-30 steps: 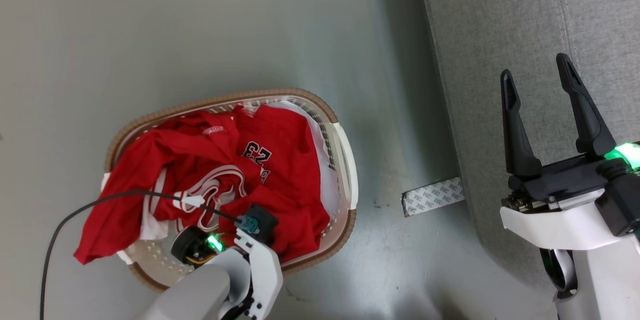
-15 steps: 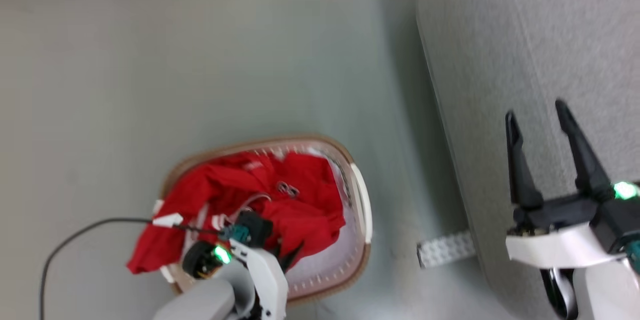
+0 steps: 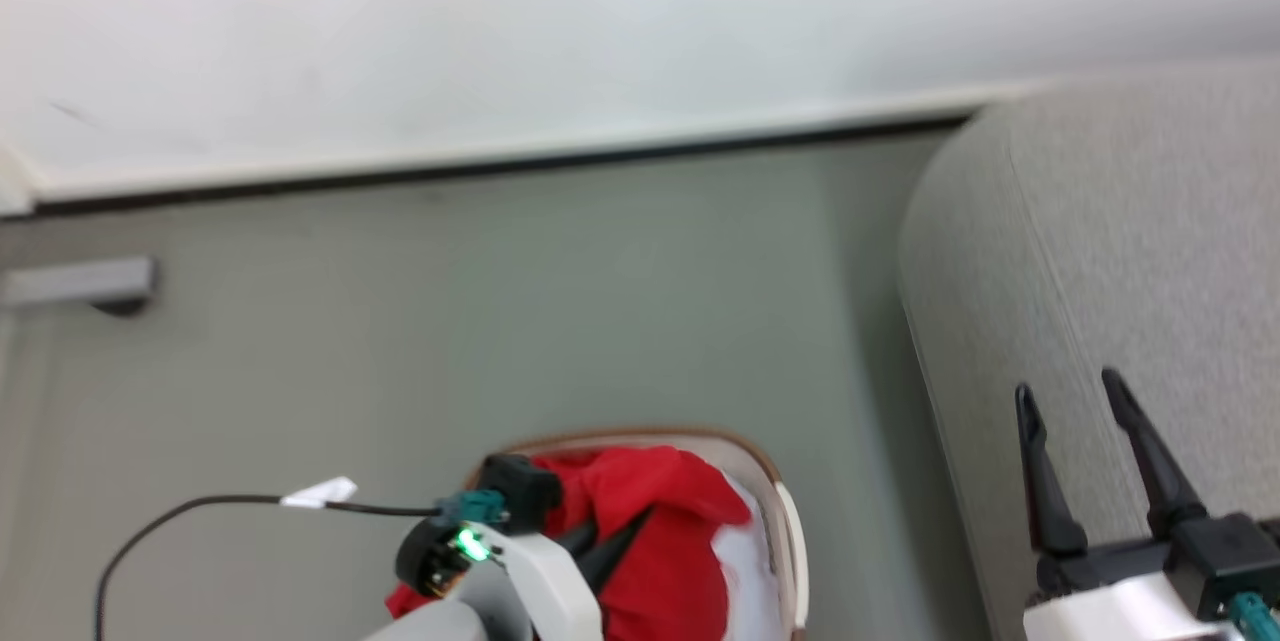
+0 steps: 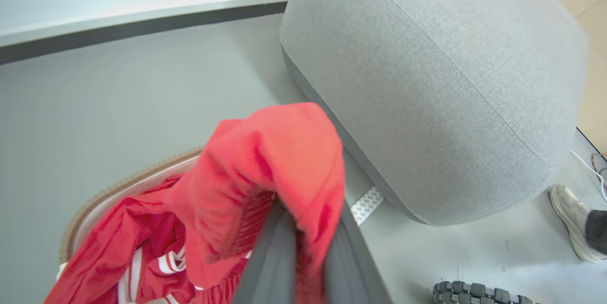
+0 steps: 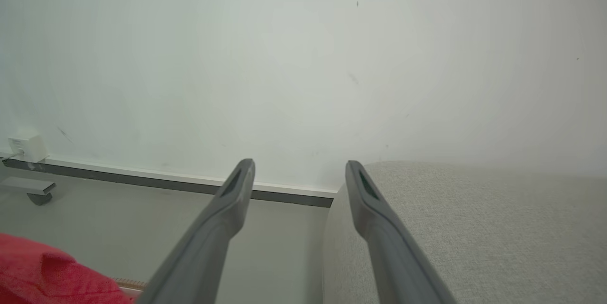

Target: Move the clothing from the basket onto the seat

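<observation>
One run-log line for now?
left claw: shut on clothing | right claw: open, empty | clothing: bunch held over basket | seat: no clothing seen

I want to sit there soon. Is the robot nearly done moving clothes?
Just starting. Nothing shows on the large grey fabric seat yet. The left jaws are shut on a fold of bright red striped clothing over the oval white plastic basket; the rest lies inside.

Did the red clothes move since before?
Yes. The clothing lay crumpled in the basket; now the left hand has pinched a fold and lifted it above the rim.
</observation>
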`<state>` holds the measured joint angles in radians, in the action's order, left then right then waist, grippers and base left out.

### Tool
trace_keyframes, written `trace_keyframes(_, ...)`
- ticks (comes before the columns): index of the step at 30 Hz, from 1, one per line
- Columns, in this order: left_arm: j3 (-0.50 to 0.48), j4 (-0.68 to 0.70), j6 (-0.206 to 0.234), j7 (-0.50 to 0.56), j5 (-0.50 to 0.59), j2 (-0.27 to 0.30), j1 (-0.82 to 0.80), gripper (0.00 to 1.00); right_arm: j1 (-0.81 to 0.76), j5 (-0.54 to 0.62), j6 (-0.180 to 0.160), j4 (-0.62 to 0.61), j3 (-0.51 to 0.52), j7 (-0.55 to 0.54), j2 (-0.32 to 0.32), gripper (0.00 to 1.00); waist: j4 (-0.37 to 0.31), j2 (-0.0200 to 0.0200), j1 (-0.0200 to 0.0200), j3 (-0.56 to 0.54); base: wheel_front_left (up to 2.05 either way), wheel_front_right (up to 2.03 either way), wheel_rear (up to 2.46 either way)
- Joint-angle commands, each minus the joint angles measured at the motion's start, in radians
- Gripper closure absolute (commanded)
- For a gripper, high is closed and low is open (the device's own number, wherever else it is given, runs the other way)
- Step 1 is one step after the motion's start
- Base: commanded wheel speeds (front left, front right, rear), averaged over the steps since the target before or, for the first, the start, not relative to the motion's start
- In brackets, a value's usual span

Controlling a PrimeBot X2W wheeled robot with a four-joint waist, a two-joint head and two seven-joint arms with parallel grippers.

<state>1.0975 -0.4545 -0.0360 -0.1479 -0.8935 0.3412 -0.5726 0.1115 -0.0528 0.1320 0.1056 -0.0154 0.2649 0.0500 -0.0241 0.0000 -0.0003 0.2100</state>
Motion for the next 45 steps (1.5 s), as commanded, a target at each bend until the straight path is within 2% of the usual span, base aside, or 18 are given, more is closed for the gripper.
trace_keyframes(1,-0.003,0.004,0.002,0.000,-0.001,0.011,0.009,1.00,-0.013,0.003,-0.002,0.004,0.005,-0.001,0.002,0.00,0.046,0.0000,0.0003,-0.072,0.00,0.00,0.00)
trace_keyframes(2,-0.024,0.081,0.050,0.002,-0.001,0.042,0.012,1.00,-0.031,0.001,-0.002,0.005,0.005,-0.001,0.002,0.00,0.050,0.0000,0.0003,-0.093,0.00,0.00,0.00)
trace_keyframes(6,-0.063,0.235,0.137,0.015,0.004,0.105,0.017,1.00,-0.063,-0.008,-0.002,0.009,-0.002,-0.001,0.001,0.00,0.054,0.0000,0.0003,-0.130,0.00,0.00,0.00)
trace_keyframes(9,-0.093,0.334,0.188,0.019,0.006,0.146,0.016,1.00,-0.077,-0.004,-0.002,0.014,-0.015,-0.001,0.002,0.00,0.053,0.0000,0.0003,-0.156,0.00,0.00,0.00)
trace_keyframes(10,-0.093,0.334,0.188,0.019,0.006,0.146,0.016,1.00,-0.077,-0.004,-0.002,0.014,-0.015,-0.001,0.002,0.00,0.053,0.0000,0.0003,-0.156,0.00,0.00,0.00)
trace_keyframes(11,-0.114,0.390,0.218,0.021,0.007,0.169,0.009,1.00,-0.082,0.000,-0.002,0.016,-0.022,-0.001,0.002,0.00,0.052,0.0000,0.0003,-0.167,0.00,0.00,0.00)
trace_keyframes(15,-0.151,0.478,0.261,0.034,0.019,0.214,-0.025,1.00,-0.088,0.005,-0.002,0.017,-0.047,-0.001,0.005,0.00,0.051,0.0000,0.0003,-0.183,0.00,0.00,0.00)
trace_keyframes(20,-0.183,0.530,0.278,0.045,0.023,0.242,-0.060,1.00,-0.083,0.004,-0.002,0.017,-0.086,-0.001,0.019,0.00,0.053,0.0000,0.0003,-0.194,0.00,0.00,0.00)
trace_keyframes(23,-0.194,0.569,0.279,0.060,0.026,0.258,-0.086,1.00,-0.058,0.000,-0.002,0.017,-0.146,-0.001,0.059,0.00,0.050,0.0000,0.0003,-0.198,0.00,0.00,0.00)
trace_keyframes(27,-0.191,0.620,0.270,0.088,0.029,0.269,-0.112,1.00,-0.005,-0.059,-0.002,0.007,-0.296,-0.001,0.143,0.00,0.049,0.0000,0.0003,-0.199,0.00,0.00,0.00)
trace_keyframes(32,-0.184,0.663,0.267,0.100,0.024,0.256,-0.124,1.00,0.120,-0.202,-0.002,0.006,-0.556,-0.001,0.304,0.00,0.052,0.0000,0.0003,-0.198,0.00,0.00,0.00)
trace_keyframes(35,-0.174,0.672,0.268,0.097,0.022,0.241,-0.120,1.00,0.210,-0.278,-0.002,0.017,-0.707,-0.001,0.375,0.00,0.054,0.0000,0.0003,-0.197,0.00,0.00,0.00)
trace_keyframes(39,-0.153,0.673,0.257,0.108,0.038,0.223,-0.128,1.00,0.331,-0.325,-0.002,0.044,-0.831,-0.001,0.424,0.00,0.062,0.0000,0.0003,-0.190,0.00,0.00,0.00)
trace_keyframes(45,-0.112,0.672,0.229,0.126,0.052,0.188,-0.154,1.00,0.455,-0.349,-0.002,0.087,-0.905,-0.001,0.451,0.00,0.084,0.0000,0.0003,-0.176,0.00,0.00,0.00)
